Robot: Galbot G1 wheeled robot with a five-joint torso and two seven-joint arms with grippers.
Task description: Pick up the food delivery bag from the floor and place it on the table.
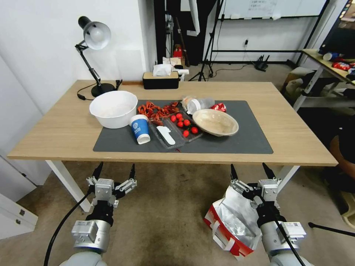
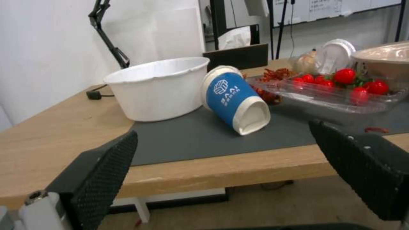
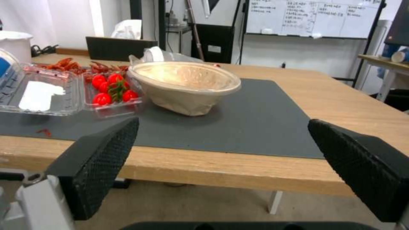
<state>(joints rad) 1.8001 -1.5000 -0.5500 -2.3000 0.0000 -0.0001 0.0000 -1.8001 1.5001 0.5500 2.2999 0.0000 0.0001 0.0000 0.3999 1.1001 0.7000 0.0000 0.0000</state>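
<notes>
The food delivery bag (image 1: 231, 225) is seen on the floor (image 1: 166, 214), directly beneath and just behind the right gripper (image 1: 252, 173), whose fingers are spread with nothing held. The left gripper (image 1: 114, 172) is likewise released, well apart from it. The bag is judged light, soft and crumpling; its white strap handles (image 1: 222, 240) are best gripped, then lifted to the table (image 1: 55, 129) ahead

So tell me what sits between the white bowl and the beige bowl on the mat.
In the head view, between the white bowl and the beige bowl: a tipped blue paper cup and clear plastic trays holding cherry tomatoes.
</notes>
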